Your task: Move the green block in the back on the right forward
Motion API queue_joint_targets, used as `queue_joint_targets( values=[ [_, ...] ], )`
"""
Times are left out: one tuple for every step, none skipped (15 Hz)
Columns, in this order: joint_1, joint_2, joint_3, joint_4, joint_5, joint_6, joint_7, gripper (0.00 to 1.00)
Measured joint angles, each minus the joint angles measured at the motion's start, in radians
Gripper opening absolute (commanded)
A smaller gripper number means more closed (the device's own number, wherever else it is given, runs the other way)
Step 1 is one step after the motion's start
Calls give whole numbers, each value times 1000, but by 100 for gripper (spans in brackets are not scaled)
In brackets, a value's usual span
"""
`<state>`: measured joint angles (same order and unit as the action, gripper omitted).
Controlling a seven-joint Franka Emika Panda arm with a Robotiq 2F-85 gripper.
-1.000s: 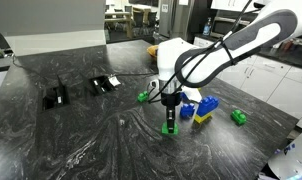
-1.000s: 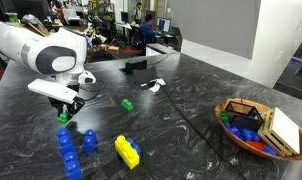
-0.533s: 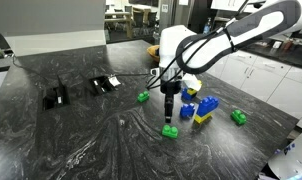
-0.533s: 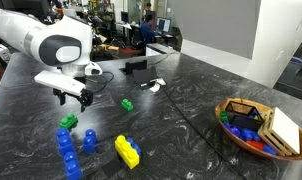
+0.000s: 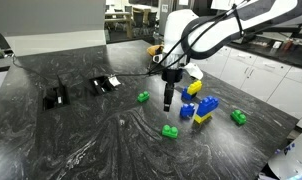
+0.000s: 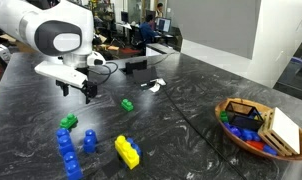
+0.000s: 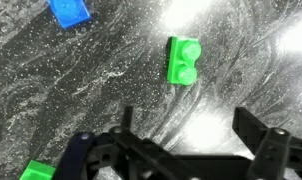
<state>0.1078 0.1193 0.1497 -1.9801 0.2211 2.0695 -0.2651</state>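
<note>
Three small green blocks lie on the dark marbled counter [image 5: 81, 140] in an exterior view. The green block [image 5: 170, 131] of the task sits nearest the front edge, directly under the raised gripper [image 5: 169, 103] and clear of it. A second green block [image 5: 143, 97] lies further back, and a third green block [image 5: 238, 117] lies well off to the side, beyond the two blue-and-yellow stacks [image 5: 203, 108]. Two black objects [image 5: 55, 97] rest apart from the blocks at the far side of the counter. In an exterior view from another angle, the gripper [image 6: 77, 92] hangs above the green block [image 6: 67, 122]; only two green pieces show on the counter there, along with one basket [image 6: 253, 140] of toys. In the wrist view the gripper [image 7: 186, 135] has its jaws spread wide with nothing between them, and the green block [image 7: 184, 60], two studs up, lies flat on the counter ahead of it. One blue block [image 7: 69, 11] shows at the top edge.
</note>
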Motion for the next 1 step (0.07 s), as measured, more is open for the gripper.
queue_joint_targets(
  values=[
    [0, 0, 0, 0, 0, 0, 0, 100]
  ],
)
